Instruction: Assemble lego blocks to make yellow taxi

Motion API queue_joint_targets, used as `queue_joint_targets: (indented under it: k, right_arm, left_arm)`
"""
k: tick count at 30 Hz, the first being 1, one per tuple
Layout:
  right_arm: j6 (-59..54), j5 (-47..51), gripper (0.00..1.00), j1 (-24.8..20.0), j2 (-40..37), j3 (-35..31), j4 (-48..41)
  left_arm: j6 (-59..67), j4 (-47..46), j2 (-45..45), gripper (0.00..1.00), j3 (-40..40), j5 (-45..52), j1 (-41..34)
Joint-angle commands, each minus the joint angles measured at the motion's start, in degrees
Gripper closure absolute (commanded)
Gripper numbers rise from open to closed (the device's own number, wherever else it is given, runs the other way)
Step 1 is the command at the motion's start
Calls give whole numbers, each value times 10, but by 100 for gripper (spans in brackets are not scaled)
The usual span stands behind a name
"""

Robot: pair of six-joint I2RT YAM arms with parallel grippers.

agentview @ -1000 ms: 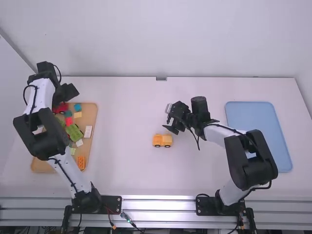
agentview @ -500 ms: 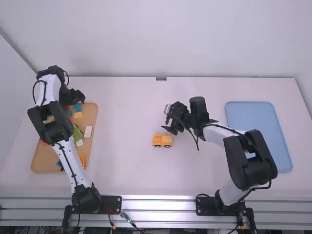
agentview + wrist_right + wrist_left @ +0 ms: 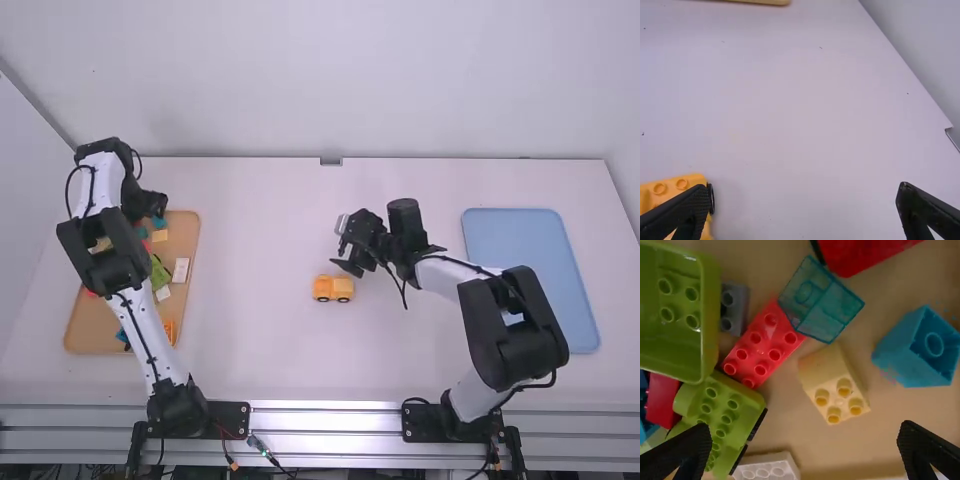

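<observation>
Over tray (image 3: 188, 235), your left gripper (image 3: 155, 203) hovers, fingers spread wide above loose blocks (image 3: 835, 385)! Mid-table, your right gripper (image 3: 342, 243) holds its fingers wide too, near yellow taxi (image 3: 333, 288) sitting on table (image 3: 260, 320).

We are seeing our left arm (image 3: 103, 250) extending from its base at the near edge of the table (image 3: 270, 340) along the left side, its gripper (image 3: 155, 203) hanging near the far left corner, tilting downward. In the left wrist view its two fingers (image 3: 685, 450) are standing wide apart. We are seeing our right arm (image 3: 510, 315) rising from the near edge, bending at its black joints and angling inward, so that its gripper (image 3: 341, 244) is hovering over the table's middle, its fingers (image 3: 925, 209) spreading wide.
</observation>
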Motion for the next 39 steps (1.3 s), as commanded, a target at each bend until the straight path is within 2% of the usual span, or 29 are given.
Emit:
queue_joint_targets:
  k: [1,4,10,16,25,33,39]
  right_arm:
    - [6,-3,1,2,-6,13,-1]
    - [5,-2,1,2,-6,13,-2]
    - [5,-1,1,2,-6,13,-2]
    - [6,-1,1,1,-6,13,-2]
    - [6,4,1,2,-6,12,-3]
    - [6,12,1,2,-6,12,-4]
    - [6,12,1,2,-6,12,-4]
  left_arm:
    - [-23,2,0,2,-10,-4,-2]
    - [-38,10,0,13,-18,4,-2]
    - [-58,33,0,17,-46,7,-2]
    - [-63,52,0,27,-62,7,-2]
    - [-63,111,0,28,-99,35,-2]
    - [-93,122,0,37,-109,32,-2]
    - [-93,140,0,47,-119,35,-3]
